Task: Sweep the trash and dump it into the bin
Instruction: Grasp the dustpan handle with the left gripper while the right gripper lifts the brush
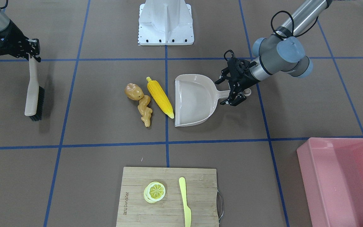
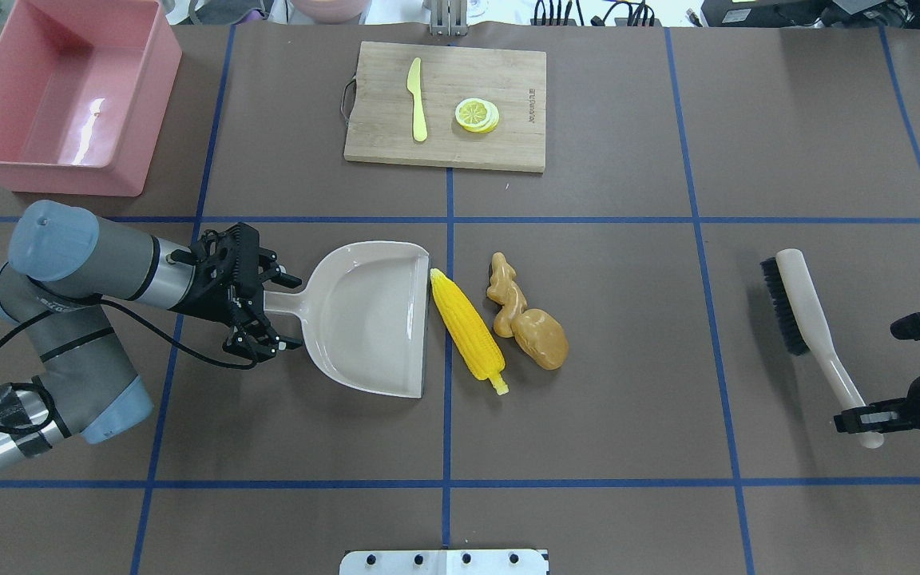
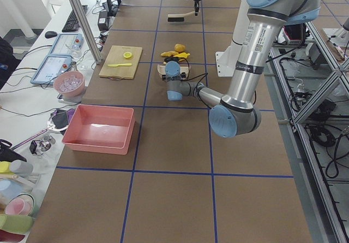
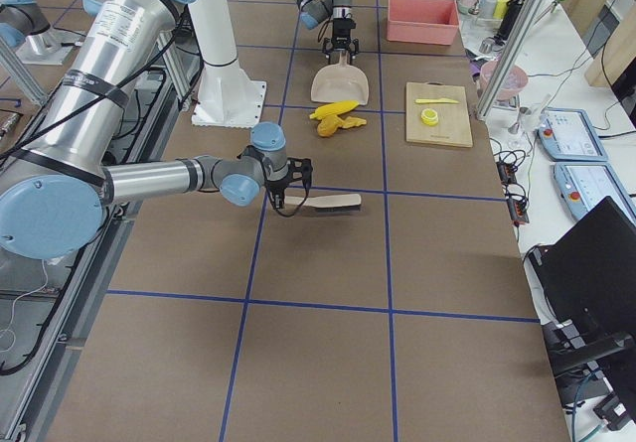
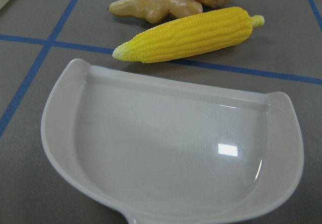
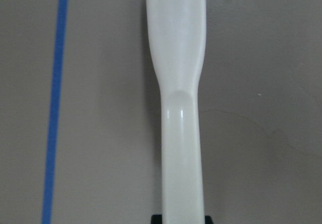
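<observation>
The yellow corn cob [image 2: 468, 334], the tan ginger root [image 2: 505, 294] and the brown potato [image 2: 541, 339] lie together mid-table, the corn right at the open lip of the beige dustpan [image 2: 368, 319]. My left gripper [image 2: 283, 311] is open, with one finger on each side of the dustpan's handle. The left wrist view shows the dustpan [image 5: 171, 148] with the corn [image 5: 191, 32] just beyond its lip. My right gripper [image 2: 859, 421] is shut on the handle of the brush [image 2: 807, 315], far to the right of the trash. The pink bin [image 2: 53, 180] stands empty at the far left corner.
A wooden cutting board [image 2: 508, 136] at the far middle carries a lemon slice [image 2: 477, 114] and a pale yellow plastic knife [image 2: 417, 100]. The robot's white base plate [image 1: 165, 22] sits at the near edge. Blue tape lines grid the brown table.
</observation>
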Controlling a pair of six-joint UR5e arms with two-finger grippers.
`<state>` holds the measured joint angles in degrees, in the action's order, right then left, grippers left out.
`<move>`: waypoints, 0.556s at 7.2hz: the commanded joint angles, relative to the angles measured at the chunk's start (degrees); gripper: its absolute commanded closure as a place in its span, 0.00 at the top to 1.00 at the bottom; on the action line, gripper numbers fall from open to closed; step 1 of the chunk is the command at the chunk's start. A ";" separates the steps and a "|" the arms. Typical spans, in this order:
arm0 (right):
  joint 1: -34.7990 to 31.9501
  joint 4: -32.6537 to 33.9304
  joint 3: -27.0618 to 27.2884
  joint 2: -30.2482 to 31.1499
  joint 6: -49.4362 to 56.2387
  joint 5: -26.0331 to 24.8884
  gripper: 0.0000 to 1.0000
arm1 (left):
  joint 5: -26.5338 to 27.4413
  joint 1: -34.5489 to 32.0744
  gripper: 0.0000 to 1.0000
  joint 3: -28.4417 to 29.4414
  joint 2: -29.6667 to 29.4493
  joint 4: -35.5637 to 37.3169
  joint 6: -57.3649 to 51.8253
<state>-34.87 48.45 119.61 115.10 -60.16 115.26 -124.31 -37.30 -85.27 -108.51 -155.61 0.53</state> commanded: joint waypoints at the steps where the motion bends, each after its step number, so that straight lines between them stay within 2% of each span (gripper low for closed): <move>1: 2.08 6.09 1.76 -6.61 -3.71 -0.38 0.00 | 1.61 0.47 0.97 0.71 -0.56 -0.13 -0.09; 2: 5.22 9.78 4.38 -8.38 -8.61 -1.34 0.00 | 1.62 0.56 0.97 1.15 -0.57 -0.31 -0.09; 3: 9.95 15.13 7.45 -10.23 -11.62 -6.05 0.00 | 1.62 0.56 0.97 1.42 -0.65 -0.31 -0.01; 4: 11.13 21.80 8.44 -15.12 -12.61 -7.31 0.00 | 1.62 0.82 0.97 1.59 -0.83 -0.31 -0.01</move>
<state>-26.51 62.99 126.01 104.58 -70.42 110.49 -122.72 -36.69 -83.95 -109.16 -155.89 0.50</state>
